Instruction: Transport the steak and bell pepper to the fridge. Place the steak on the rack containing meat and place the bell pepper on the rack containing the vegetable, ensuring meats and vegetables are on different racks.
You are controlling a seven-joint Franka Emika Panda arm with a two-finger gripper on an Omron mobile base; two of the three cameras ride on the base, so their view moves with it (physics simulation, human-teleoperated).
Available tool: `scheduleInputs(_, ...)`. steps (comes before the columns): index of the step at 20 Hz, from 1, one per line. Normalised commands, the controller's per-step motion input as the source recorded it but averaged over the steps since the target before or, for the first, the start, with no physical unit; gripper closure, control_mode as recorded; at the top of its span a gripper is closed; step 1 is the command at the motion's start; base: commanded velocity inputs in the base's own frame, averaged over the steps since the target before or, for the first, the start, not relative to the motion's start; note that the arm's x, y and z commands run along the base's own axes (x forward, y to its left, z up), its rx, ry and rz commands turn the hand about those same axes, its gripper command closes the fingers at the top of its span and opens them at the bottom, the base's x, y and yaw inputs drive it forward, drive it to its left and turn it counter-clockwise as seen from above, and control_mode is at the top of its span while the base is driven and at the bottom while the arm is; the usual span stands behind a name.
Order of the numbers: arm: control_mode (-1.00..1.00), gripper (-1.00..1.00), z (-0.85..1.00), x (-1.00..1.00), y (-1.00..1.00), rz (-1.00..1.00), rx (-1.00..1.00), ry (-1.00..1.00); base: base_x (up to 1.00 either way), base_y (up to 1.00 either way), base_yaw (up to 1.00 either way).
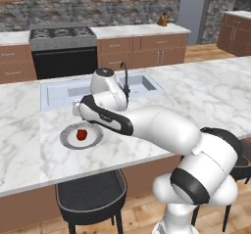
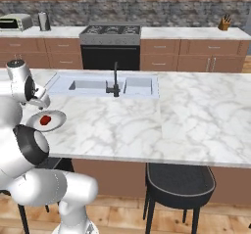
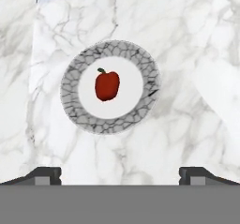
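The bell pepper (image 3: 107, 85) sits alone at the centre of a round plate (image 3: 151, 84) with a crackled grey rim, upper middle of the hand view, its green stem toward the frame's upper left and its body running down from there. The gripper (image 3: 120, 174) hangs above it with jaws spread wide and nothing between them, the pepper lying ahead of the fingertips and slightly left of their midline. Bare marble counter (image 1: 196, 96) surrounds the plate; the sink (image 1: 63, 93) lies beyond it, the counter's front edge near.
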Motion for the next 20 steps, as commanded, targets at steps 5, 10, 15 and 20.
scheduleInputs(5,-1.00,-1.00,-0.24,0.19,0.01,0.00,-0.02,0.02,0.00,0.00,0.00)
scheduleInputs(10,-1.00,-1.00,-0.29,0.29,0.08,0.00,-0.01,0.07,0.00,0.00,0.00)
scheduleInputs(15,-1.00,-1.00,-0.13,0.28,0.16,0.00,-0.03,0.05,0.00,0.00,0.00)
scheduleInputs(20,-1.00,-1.00,-0.15,0.15,0.25,0.00,-0.03,0.07,0.00,0.00,0.00)
